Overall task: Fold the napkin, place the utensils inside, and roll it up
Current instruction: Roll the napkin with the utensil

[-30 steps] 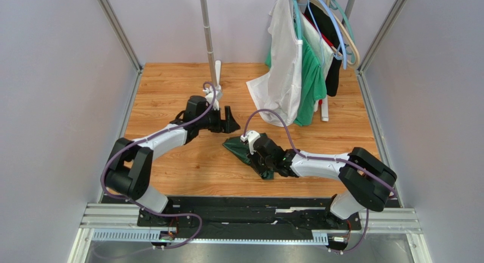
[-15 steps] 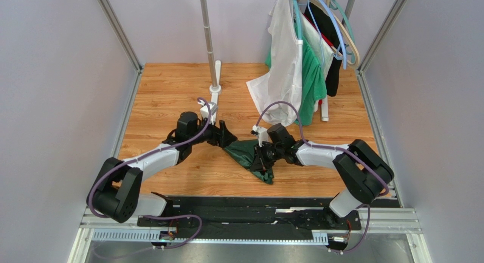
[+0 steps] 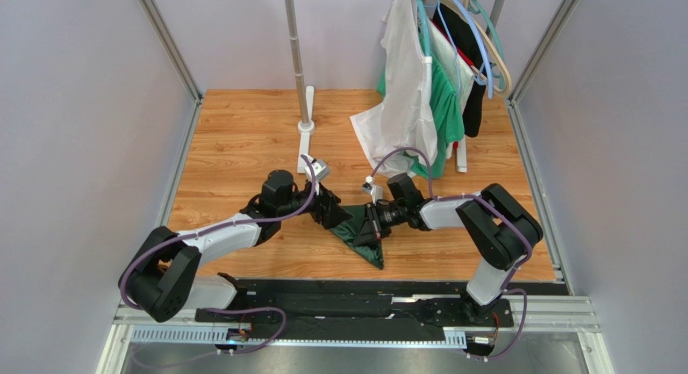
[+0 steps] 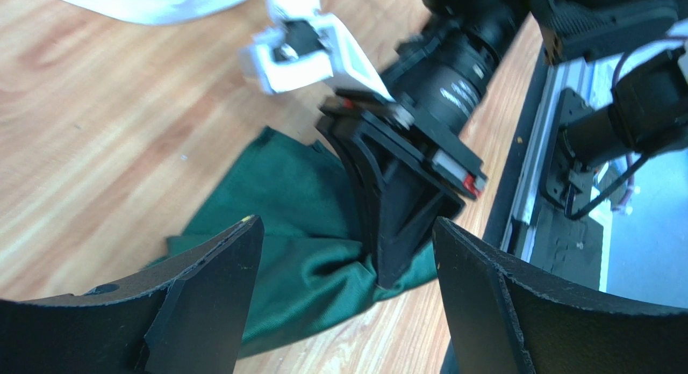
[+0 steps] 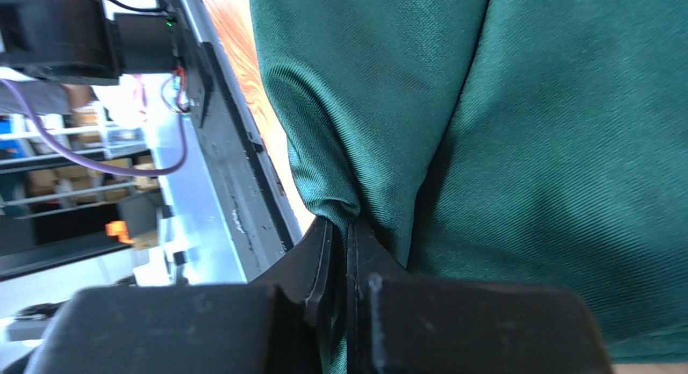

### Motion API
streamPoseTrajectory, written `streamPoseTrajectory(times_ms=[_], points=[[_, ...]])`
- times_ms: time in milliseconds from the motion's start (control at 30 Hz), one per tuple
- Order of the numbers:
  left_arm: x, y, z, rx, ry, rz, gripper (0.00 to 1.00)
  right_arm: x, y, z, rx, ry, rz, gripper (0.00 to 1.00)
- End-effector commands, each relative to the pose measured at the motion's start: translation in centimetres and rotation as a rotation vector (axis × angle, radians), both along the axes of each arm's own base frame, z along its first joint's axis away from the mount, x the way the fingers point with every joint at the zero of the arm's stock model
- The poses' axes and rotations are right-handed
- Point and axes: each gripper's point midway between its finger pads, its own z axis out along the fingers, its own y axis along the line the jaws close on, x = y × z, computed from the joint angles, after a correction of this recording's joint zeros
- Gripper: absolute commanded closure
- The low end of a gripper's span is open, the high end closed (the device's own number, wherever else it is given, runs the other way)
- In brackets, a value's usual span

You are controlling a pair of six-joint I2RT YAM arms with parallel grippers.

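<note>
In front of the upright silver metal pole (image 3: 297, 60), the crumpled dark green cloth napkin (image 4: 283, 229) lies on the wooden surface (image 3: 234, 140), its fold pinched by the right pincer (image 5: 339, 229), apparently for spreading, while the left pincer (image 4: 343, 229) stands spread beside it.

The left arm (image 3: 222, 231) and right arm (image 3: 442, 214) are white shells with black joints; a purple cable (image 3: 401, 151) loops along each. Their fingers (image 4: 202, 309) are matte black wedges; both arms are bolted to a black rail (image 3: 339, 295).
</note>
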Motion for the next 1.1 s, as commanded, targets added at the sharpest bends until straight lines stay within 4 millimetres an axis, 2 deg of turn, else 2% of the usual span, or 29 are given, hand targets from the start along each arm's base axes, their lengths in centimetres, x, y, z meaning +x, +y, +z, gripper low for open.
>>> streamPoseTrajectory(times_ms=[0, 133, 233, 267, 433, 633, 767, 833, 867, 900, 967, 1000, 1067], points=[[-0.5, -1.0, -0.4, 0.010, -0.072, -0.033, 0.14, 0.0, 0.2, 0.9, 0.086, 0.079, 0.007, 1.00], [-0.6, -1.8, -0.9, 0.004, -0.081, -0.053, 0.14, 0.4, -0.2, 0.5, 0.087, 0.100, -0.011, 1.00], [-0.4, -2.6, -2.0, 0.017, -0.075, -0.066, 0.14, 0.6, -0.5, 0.1, 0.085, 0.128, -0.018, 1.00], [-0.4, -2.9, -2.9, 0.032, -0.059, -0.073, 0.15, 0.8, -0.4, 0.1, 0.096, 0.123, -0.022, 1.00], [0.4, -4.7, -3.9, 0.028, -0.045, -0.062, 0.15, 1.0, -0.7, -0.7, 0.093, 0.148, -0.033, 1.00], [1.0, -4.8, -6.1, 0.034, 0.045, -0.002, 0.17, 1.2, -0.9, -1.4, 0.083, 0.147, -0.047, 1.00], [0.4, -4.3, -8.0, 0.069, 0.138, 0.024, 0.18, 1.4, -1.2, -1.5, 0.070, 0.136, -0.062, 1.00], [0.0, -3.9, -9.2, 0.098, 0.186, 0.032, 0.18, 1.5, -1.5, -1.3, 0.061, 0.121, -0.079, 0.87], [0.0, -3.9, -9.4, 0.105, 0.202, 0.043, 0.18, 1.5, -1.5, -1.0, 0.063, 0.112, -0.078, 0.74], [-0.2, -3.7, -10.0, 0.120, 0.223, 0.046, 0.18, 1.8, -1.6, -0.4, 0.066, 0.090, -0.088, 0.68], [-0.1, -3.3, -10.6, 0.140, 0.239, 0.068, 0.18, 1.3, -2.1, -0.2, 0.037, 0.081, -0.089, 0.60], [-0.2, -3.2, -10.9, 0.151, 0.252, 0.074, 0.18, 1.8, -2.4, 0.3, 0.019, 0.040, -0.113, 0.59], [-0.2, -3.0, -11.3, 0.154, 0.271, 0.085, 0.18, 1.0, -3.4, 0.0, -0.028, 0.050, -0.126, 0.53]])
